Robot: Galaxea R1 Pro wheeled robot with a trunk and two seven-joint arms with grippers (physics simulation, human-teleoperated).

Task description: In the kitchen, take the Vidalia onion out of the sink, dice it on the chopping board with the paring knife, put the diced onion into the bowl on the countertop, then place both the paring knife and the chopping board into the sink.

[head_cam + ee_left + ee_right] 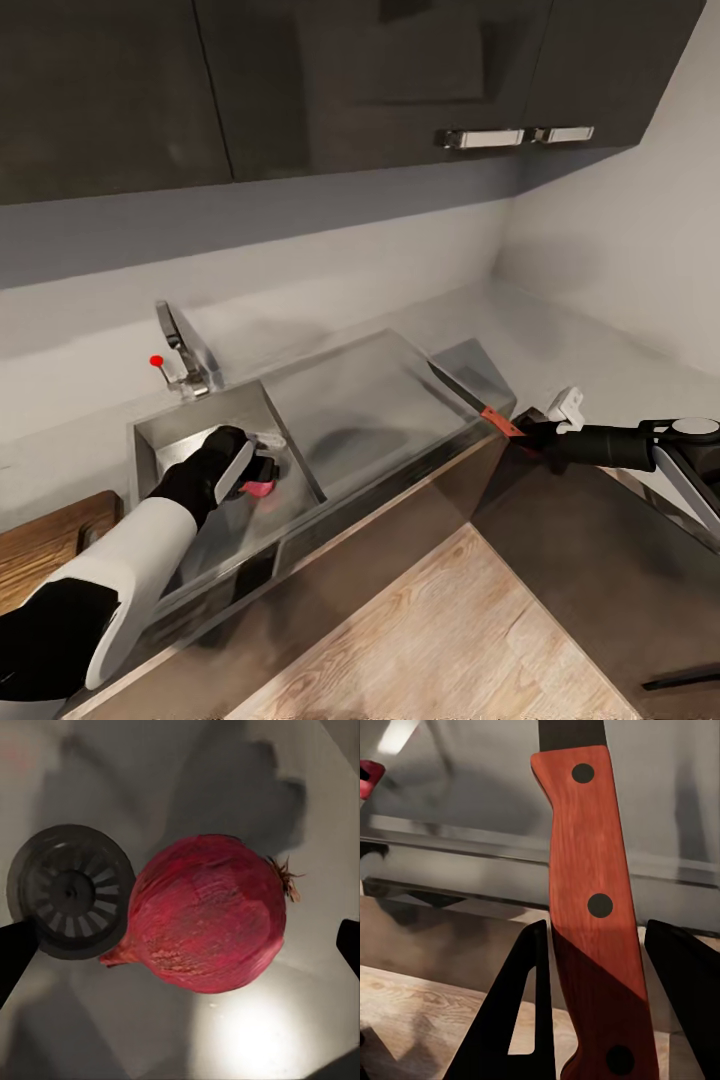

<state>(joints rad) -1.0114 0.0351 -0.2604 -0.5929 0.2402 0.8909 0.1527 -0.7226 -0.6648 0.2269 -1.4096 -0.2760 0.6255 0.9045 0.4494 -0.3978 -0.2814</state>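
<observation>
Beside the round drain (71, 891) of the grey steel sink (150, 440), the pinkish-red Vidalia onion (206, 922) lies straight ahead between the left gripper's (250, 468) parted fingers. The right gripper (535, 437) clamps the reddish-handled paring knife (592, 907).

1. The head view looks forward and down from above the robot, facing the sink (330, 420), the back wall and the cabinets.
2. The left wrist view looks straight down from very close into the basin, at the Vidalia onion (210, 913) beside the drain (71, 891). The head view shares this onion (260, 486).
3. The right wrist view looks from close by along the paring knife (592, 915) toward the sink front. The head view shares this knife (478, 400).
</observation>
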